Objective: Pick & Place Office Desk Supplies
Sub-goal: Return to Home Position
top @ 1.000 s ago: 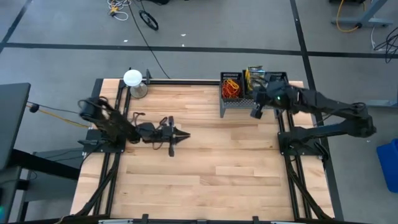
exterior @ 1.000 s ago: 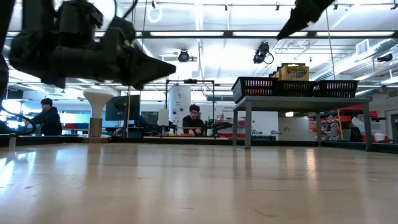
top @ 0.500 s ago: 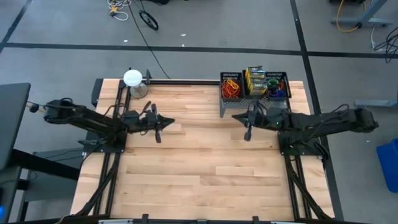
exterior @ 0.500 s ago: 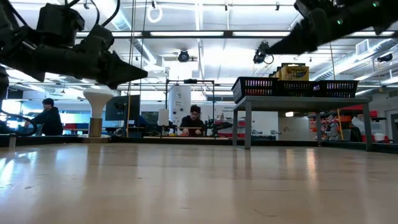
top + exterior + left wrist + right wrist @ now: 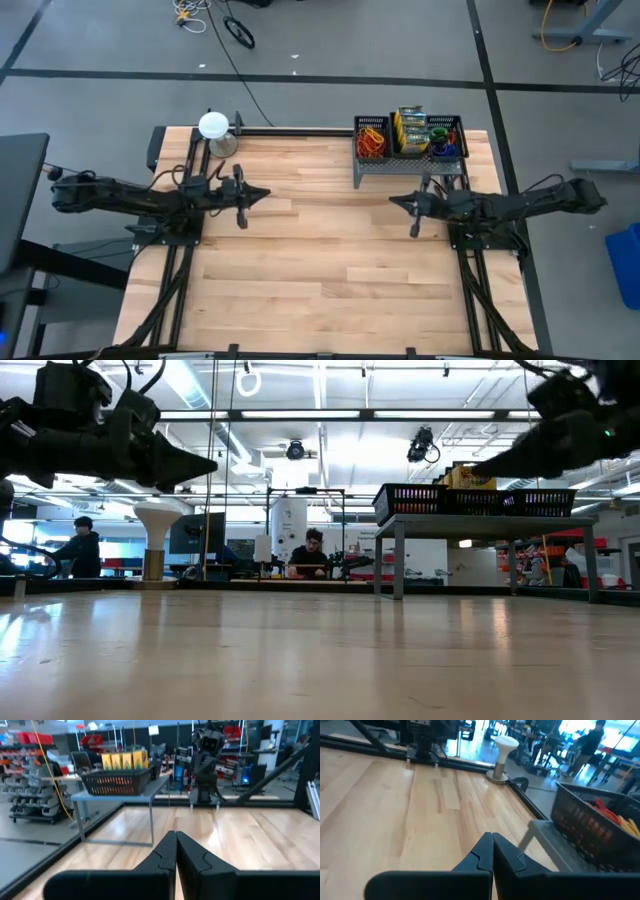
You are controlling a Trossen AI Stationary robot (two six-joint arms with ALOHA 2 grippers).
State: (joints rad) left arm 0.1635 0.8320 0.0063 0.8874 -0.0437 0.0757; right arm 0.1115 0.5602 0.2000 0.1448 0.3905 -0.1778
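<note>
**A:** From above, where are the supplies?

**B:** All in the wire rack (image 5: 357, 140). The crayon boxes (image 5: 410, 130) are in its middle compartment, and the rubber bands (image 5: 372, 140) are in the compartments on either side. The left gripper (image 5: 262, 194) and right gripper (image 5: 397, 202) hang over the bare table (image 5: 320, 270).

**A:** What does the low view add?

**B:** Height. The rack sits on a raised stand (image 5: 490, 525), and the box tops poke above its rim.

**A:** And the wrist views?

**B:** Each claw is pinched closed on nothing. The overhead view can't confirm that.

**A:** How would these things handle?

**B:** The boxes look like light, stiff card, so I'd squeeze them across the flat faces. The bands look limp and likely to snag in the mesh, so I'd pinch a single strand.
</note>
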